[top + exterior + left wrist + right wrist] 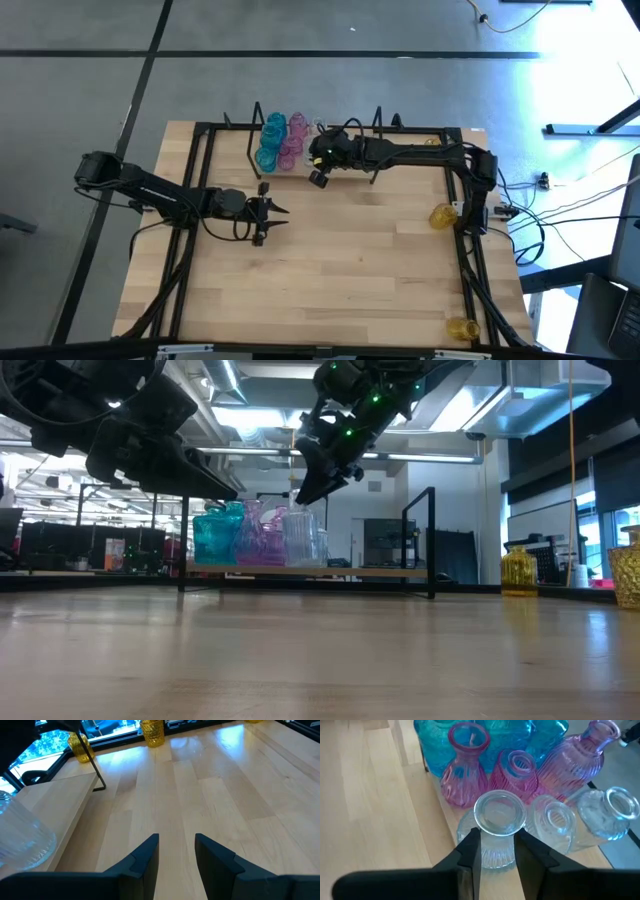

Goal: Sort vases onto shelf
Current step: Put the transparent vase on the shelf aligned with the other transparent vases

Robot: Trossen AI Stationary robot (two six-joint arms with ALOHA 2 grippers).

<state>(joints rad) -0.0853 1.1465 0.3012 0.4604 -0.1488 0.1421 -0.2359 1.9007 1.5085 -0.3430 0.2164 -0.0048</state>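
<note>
Your right gripper is straddling the upright clear vase on the shelf, fingers narrowly apart at its neck; grip uncertain.

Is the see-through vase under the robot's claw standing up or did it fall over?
Standing up. In the right wrist view the clear vase shows its round mouth facing up between the right gripper's fingers, on the shelf.

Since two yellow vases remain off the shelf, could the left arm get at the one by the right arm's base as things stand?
Probably not easily: the yellow vase stands far across the table, and the left gripper hovers mid-table with bare wood between.
</note>
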